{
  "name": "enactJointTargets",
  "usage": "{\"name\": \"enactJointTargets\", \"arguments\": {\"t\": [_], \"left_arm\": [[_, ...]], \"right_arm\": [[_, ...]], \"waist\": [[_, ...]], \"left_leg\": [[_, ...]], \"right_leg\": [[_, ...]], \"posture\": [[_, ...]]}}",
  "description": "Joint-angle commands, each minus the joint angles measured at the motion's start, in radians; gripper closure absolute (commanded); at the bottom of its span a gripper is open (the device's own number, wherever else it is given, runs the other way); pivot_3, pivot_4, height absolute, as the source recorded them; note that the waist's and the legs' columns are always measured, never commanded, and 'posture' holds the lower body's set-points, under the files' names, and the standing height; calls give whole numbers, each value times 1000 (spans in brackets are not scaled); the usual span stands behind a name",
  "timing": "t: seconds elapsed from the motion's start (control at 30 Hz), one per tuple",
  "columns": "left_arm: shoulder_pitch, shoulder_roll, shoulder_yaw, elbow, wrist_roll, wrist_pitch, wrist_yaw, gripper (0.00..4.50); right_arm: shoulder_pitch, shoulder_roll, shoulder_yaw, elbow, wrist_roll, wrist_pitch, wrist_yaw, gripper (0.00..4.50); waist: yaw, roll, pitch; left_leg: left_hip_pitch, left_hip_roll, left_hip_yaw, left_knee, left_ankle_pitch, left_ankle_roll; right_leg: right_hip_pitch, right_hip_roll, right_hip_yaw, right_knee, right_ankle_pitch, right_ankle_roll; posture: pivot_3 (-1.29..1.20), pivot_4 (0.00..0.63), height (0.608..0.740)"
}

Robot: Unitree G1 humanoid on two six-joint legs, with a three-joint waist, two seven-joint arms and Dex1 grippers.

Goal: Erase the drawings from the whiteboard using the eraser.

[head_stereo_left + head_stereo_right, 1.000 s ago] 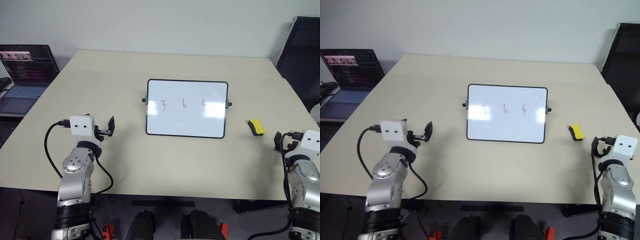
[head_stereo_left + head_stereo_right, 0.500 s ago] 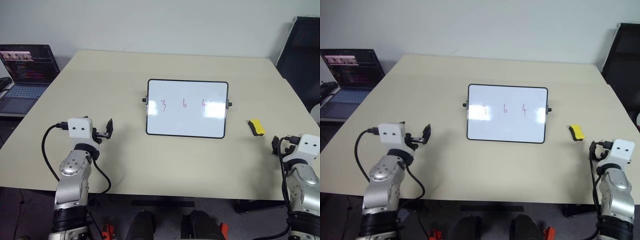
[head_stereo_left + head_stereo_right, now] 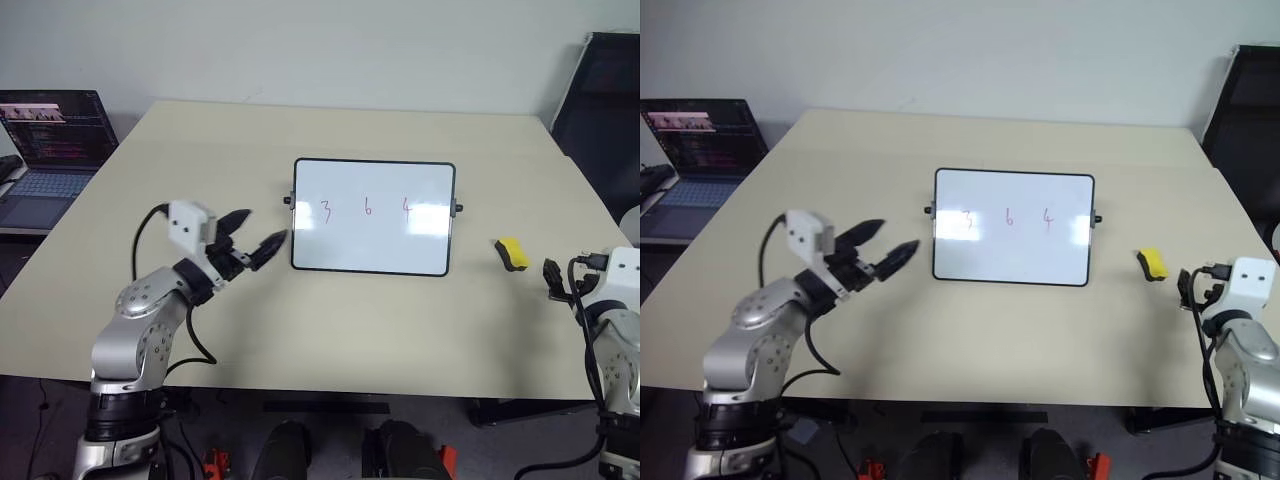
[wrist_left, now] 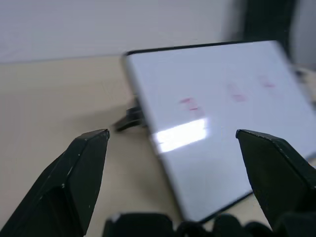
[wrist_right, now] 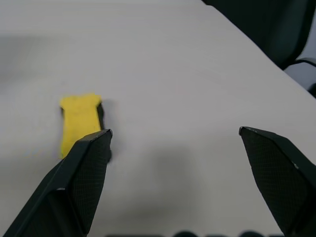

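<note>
Left claw [image 3: 258,243] spread wide, pinching nothing, hovering above the surface [image 3: 200,140] with its tips aimed at the near-left corner of the whiteboard [image 3: 374,240] just ahead of it — not touching. Right claw [image 5: 175,180] spread wide too, empty; the eraser [image 5: 79,123] lies flat on the surface just ahead of it and off toward its left finger, outside the gap between the fingers. Out past the left claw, the drawings [image 3: 366,208] — a red 3, 6 and 4 in a row — are all intact across the upper half of the board.

Now the risks. The eraser is off the right claw's centre line; a straight advance could let one finger knock it aside instead of straddling it, and it looks light enough to skid on this smooth surface. The left claw is close to the board's edge and side knob [image 3: 288,201]; a careless push there would slide or swing the board, and it probably needs steadying before any wiping. A loose hold on the board could let it shift under the eraser's strokes.
</note>
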Motion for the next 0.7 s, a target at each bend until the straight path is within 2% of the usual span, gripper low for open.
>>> {"name": "enactJointTargets", "arguments": {"t": [0.03,0.23,0.47,0.7], "left_arm": [[-46,11,-69,-14,-39,24,-105,0],[-162,-47,-184,78,11,-30,-189,0],[-286,-143,-300,244,122,-181,-268,0],[-286,-201,-364,336,193,-297,-325,0]], "right_arm": [[-32,-9,14,-85,34,87,6,18],[-66,-16,54,-99,35,184,10,18],[-140,-21,83,-29,28,193,46,18],[-224,-52,107,91,-5,166,77,18]], "waist": [[0,0,0],[3,0,0],[0,0,0],[0,1,1]], "left_leg": [[0,0,0,0,0,0],[-1,-1,0,0,0,0],[-2,-1,1,0,0,0],[-2,-1,1,0,0,0]], "right_leg": [[0,0,0,0,0,0],[0,0,-1,-1,0,0],[-1,0,-1,-1,0,0],[-1,0,-1,-1,0,0]], "posture": [[0,150,740],[0,150,740],[0,150,740],[0,150,740]]}}
